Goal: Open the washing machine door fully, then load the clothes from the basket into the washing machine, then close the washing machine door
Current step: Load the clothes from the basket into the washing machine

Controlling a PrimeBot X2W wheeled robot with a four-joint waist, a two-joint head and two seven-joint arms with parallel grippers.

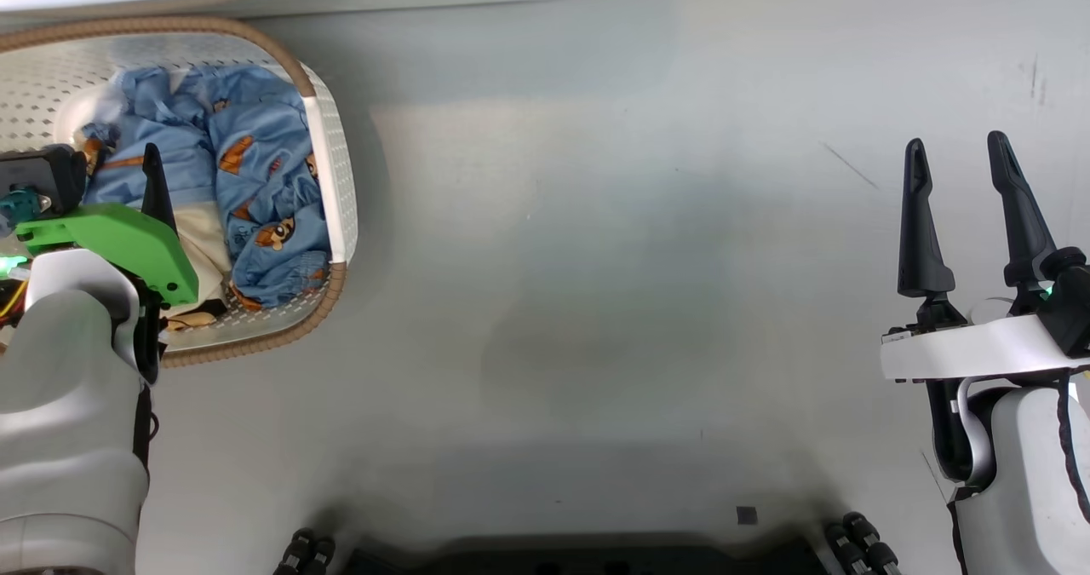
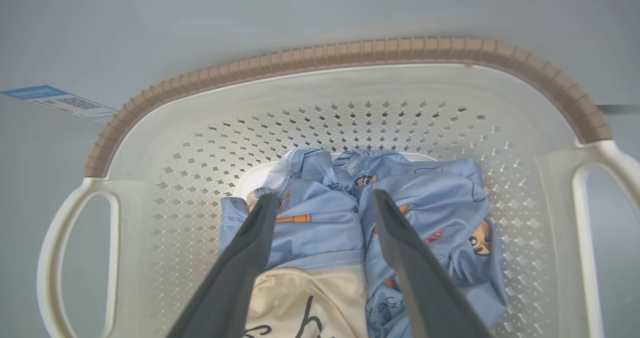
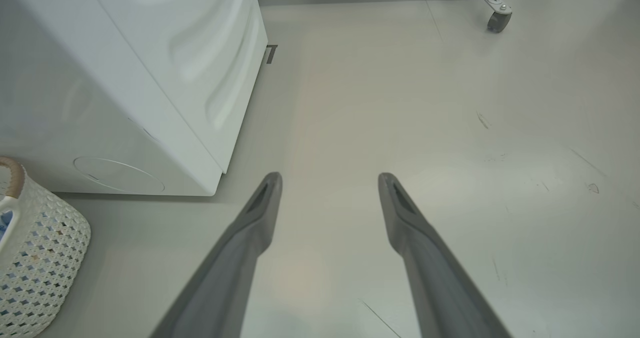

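Two: blue garment [image 2: 320,233], cream cloth [image 2: 310,298] in basket [image 2: 350,52] | step: loading, I judge | left gripper [image 2: 324,198] spread above them, empty | right gripper [image 3: 327,178] spread over floor [image 3: 450,127] | next: I'd lower, pinch

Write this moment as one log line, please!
left fingers: open over clothes | clothes: in basket | right fingers: open, empty, over floor

The pale grey floor [image 1: 596,260] (scuffed with a few dark marks) carries the basket [image 1: 334,175] just beside the white washing machine [image 3: 125,92]; a caster wheel [image 3: 496,21] rests well apart.
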